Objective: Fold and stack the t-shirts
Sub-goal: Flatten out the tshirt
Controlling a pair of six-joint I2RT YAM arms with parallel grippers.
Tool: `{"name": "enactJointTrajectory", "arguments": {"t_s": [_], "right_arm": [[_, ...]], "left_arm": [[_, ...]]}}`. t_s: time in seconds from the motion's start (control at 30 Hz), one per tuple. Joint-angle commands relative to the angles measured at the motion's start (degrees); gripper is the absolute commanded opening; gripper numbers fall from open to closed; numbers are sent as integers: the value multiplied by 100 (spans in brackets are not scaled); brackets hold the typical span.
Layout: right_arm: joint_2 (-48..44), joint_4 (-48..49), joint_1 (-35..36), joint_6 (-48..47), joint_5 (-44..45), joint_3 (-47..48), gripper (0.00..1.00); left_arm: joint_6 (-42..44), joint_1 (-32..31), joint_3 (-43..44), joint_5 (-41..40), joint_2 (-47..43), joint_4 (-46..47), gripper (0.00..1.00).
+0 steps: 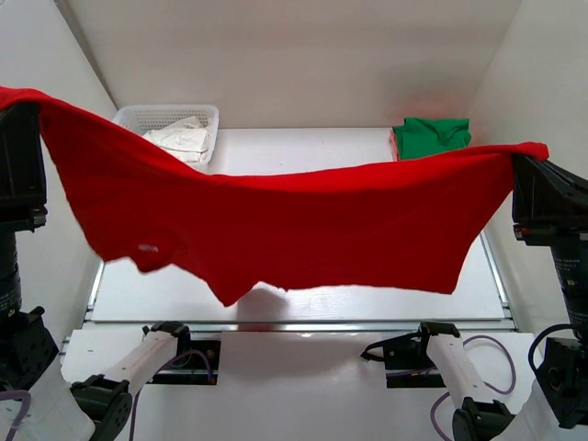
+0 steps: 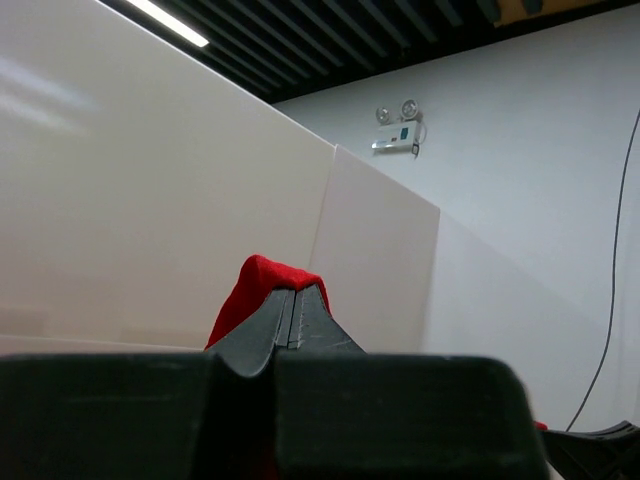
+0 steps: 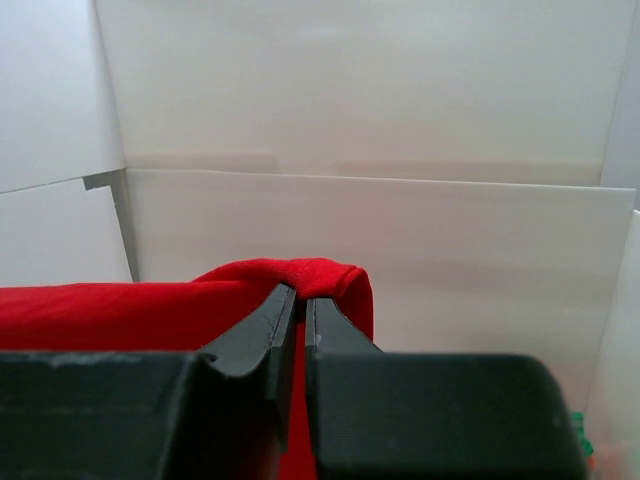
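The red t-shirt (image 1: 294,230) hangs stretched above the desk, spanning from left edge to right edge. My left gripper (image 2: 291,300) is clamped on one end of it and my right gripper (image 3: 300,298) on the other. The basket (image 1: 138,115) at the far-left corner holds an off-white t-shirt (image 1: 179,140). The green t-shirt (image 1: 432,136) lies at the far-right corner.

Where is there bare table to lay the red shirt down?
Bare table shows along the far edge between the white basket and the green shirt, and in a near strip below the hem of the red shirt. The middle is hidden behind that hanging shirt. Crowded spots: the far-left corner with the basket, the far-right with the green shirt.
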Motion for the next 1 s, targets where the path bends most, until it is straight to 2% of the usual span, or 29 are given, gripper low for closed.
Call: {"name": "enactJointTrajectory", "arguments": {"t_s": [0.0, 0.27, 0.4, 0.5, 0.63, 0.8, 0.97], "right_arm": [[98, 224, -28, 47, 155, 125, 0], [678, 548, 192, -59, 200, -270, 0], [802, 1136, -10, 81, -89, -1348, 0], [890, 1689, -229, 274, -450, -2253, 0], [1301, 2358, -29, 223, -294, -3388, 0], [2170, 3000, 68, 38, -266, -4005, 0], [3560, 3475, 305, -208, -161, -3980, 1]], "left_arm": [[-2, -60, 15, -332, 79, 150, 0], [69, -43, 33, -342, 1010, 291, 0], [-2, 159, -853, -96, 1090, 684, 0], [16, 195, -2213, -174, 993, 1221, 0], [130, 186, -3593, -298, 1072, 2072, 0], [227, 177, -4448, -438, 1861, 3049, 0], [314, 160, -4459, -553, 3327, 3604, 0]]}}
